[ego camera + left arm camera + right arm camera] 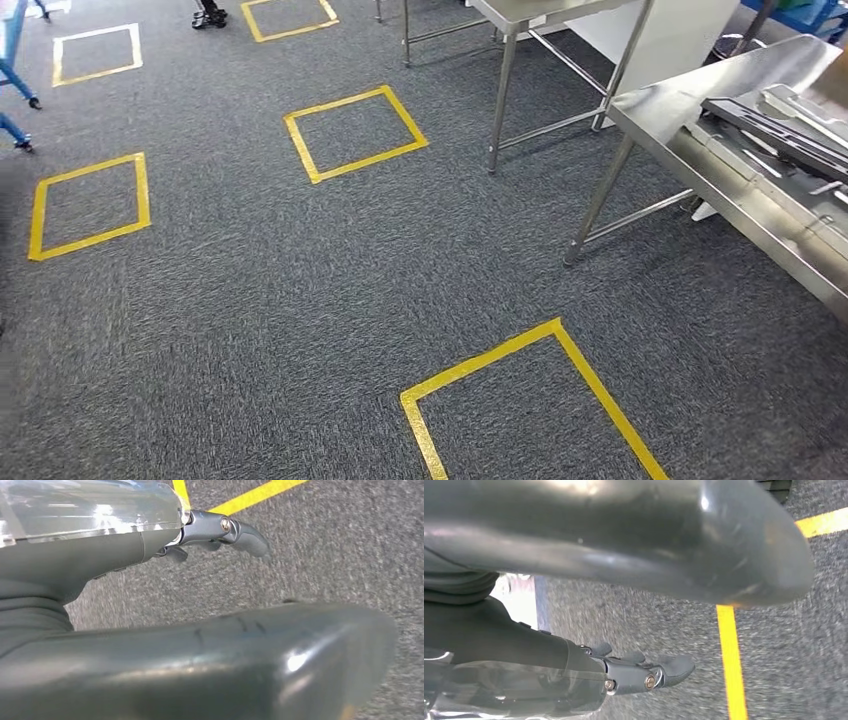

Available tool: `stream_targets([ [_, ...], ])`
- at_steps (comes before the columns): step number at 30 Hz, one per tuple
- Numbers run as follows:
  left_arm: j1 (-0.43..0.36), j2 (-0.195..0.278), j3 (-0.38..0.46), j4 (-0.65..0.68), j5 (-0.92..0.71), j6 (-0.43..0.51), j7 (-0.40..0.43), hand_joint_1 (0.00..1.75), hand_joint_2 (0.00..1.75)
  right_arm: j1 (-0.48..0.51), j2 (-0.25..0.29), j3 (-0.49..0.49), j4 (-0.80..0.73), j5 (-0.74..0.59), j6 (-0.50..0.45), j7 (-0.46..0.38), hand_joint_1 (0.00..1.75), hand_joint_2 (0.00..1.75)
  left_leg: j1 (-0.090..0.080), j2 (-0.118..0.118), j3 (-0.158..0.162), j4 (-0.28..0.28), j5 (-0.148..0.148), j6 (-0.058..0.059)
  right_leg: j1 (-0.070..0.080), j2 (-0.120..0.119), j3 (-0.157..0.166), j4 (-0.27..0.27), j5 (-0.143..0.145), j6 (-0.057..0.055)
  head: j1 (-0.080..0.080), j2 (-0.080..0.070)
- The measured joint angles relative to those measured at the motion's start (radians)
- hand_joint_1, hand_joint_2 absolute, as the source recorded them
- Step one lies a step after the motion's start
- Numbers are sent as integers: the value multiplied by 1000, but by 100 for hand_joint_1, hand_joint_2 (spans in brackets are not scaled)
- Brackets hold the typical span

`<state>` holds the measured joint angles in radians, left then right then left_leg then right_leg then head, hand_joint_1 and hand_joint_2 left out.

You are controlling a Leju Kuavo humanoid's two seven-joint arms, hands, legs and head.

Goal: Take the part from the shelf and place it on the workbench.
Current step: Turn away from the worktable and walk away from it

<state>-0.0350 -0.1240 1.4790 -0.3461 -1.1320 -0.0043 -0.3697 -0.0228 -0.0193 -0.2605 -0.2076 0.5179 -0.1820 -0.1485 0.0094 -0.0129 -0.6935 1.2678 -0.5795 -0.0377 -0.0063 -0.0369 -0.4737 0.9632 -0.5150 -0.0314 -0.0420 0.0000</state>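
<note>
Dark flat metal part [775, 128] lies on steel workbench [700, 95]; my left hand [220, 532] and right hand [644, 672] hang empty, fingers loose, for walking.

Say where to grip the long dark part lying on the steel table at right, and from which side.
The dark part lies flat along the steel table's front edge, its other end out of frame. So probably pinch across its narrow width near the visible end, coming from above on that front side.
</note>
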Motion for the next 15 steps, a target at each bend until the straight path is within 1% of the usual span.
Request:
stream_targets([
  [1, 1, 5, -11, 4, -10, -7, -1, 0, 0, 0, 4, 0, 0, 4, 2, 1, 0, 0, 3, 4, 12, 0, 9, -3, 0, -14, -5, 3, 1, 1, 0, 0],
  [2, 2, 9, -22, 8, -20, -14, -2, 0, 0, 0, 9, 0, 1, 9, 4, 4, 0, 0, 5, 11, 44, -39, 32, -5, 0, -27, -9, 7, 1, 2, 0, 0],
  [3, 2, 13, -32, 13, -29, -20, -2, 0, 0, 0, 14, 0, 1, 13, 7, 8, 0, 0, 6, 26, 92, -108, 58, -5, 1, -39, -10, 10, 1, 4, 0, 0],
  [4, 1, 17, -43, 18, -39, -25, -3, 0, 0, 1, 18, 0, 2, 16, 10, 12, 0, 0, 5, 43, 139, -182, 77, -2, 2, -50, -13, 13, 0, 8, 0, 0],
  [5, 0, 20, -52, 22, -47, -28, -4, 0, 0, 1, 22, 0, 3, 19, 14, 17, 0, 0, 2, 58, 173, -237, 90, 4, 4, -60, -13, 15, 0, 13, 0, 0],
  [6, -1, 22, -61, 27, -54, -29, -6, 0, 0, 2, 25, 0, 4, 21, 16, 23, 0, 0, -1, 68, 190, -271, 93, 12, 6, -68, -14, 18, -1, 19, 1, 0],
  [7, 0, 24, -69, 32, -59, -30, -9, 0, 0, 2, 28, 0, 4, 22, 19, 28, 0, 0, -5, 67, 190, -280, 91, 20, 7, -76, -14, 19, 0, 25, 1, 0],
  [8, 1, 27, -76, 36, -64, -30, -12, 0, 0, 1, 30, 0, 5, 22, 22, 33, 0, 0, -6, 60, 184, -282, 93, 29, 8, -84, -13, 19, 1, 31, 2, 0],
  [9, 3, 28, -81, 41, -67, -30, -13, 0, 0, 1, 32, 0, 6, 21, 24, 37, 0, 0, -4, 52, 183, -288, 95, 36, 6, -84, -13, 21, -2, 37, 2, 0],
  [10, 3, 29, -86, 45, -69, -31, -14, 0, 0, 2, 33, 0, 6, 20, 26, 40, 0, 0, -2, 44, 181, -292, 100, 43, 4, -69, -19, 34, -13, 43, 2, 0],
  [11, 2, 31, -90, 49, -70, -31, -12, 0, 0, 4, 34, 0, 6, 18, 28, 43, 0, 0, -1, 35, 180, -296, 106, 51, 2, -44, -33, 66, -37, 47, 2, 0],
  [12, 1, 32, -94, 53, -71, -32, -9, 0, 0, 8, 34, 0, 7, 17, 28, 46, 0, 0, -1, 27, 177, -298, 111, 57, 0, -13, -59, 121, -71, 49, 2, 0],
  [13, -1, 33, -97, 57, -69, -33, -5, 0, 0, 13, 34, 0, 7, 16, 28, 47, 0, 0, -3, 17, 171, -297, 114, 62, -1, 13, -94, 192, -108, 50, 2, 0],
  [14, -2, 34, -99, 59, -66, -34, -1, 0, 0, 17, 34, 0, 8, 16, 27, 49, 0, 0, -4, 6, 167, -297, 117, 65, -1, 26, -127, 261, -136, 50, 2, 0],
  [15, -2, 35, -100, 62, -62, -34, 3, 0, 0, 22, 34, 0, 8, 16, 27, 51, 0, 0, -6, -6, 164, -296, 119, 66, -1, 32, -150, 308, -146, 49, 2, 0],
])
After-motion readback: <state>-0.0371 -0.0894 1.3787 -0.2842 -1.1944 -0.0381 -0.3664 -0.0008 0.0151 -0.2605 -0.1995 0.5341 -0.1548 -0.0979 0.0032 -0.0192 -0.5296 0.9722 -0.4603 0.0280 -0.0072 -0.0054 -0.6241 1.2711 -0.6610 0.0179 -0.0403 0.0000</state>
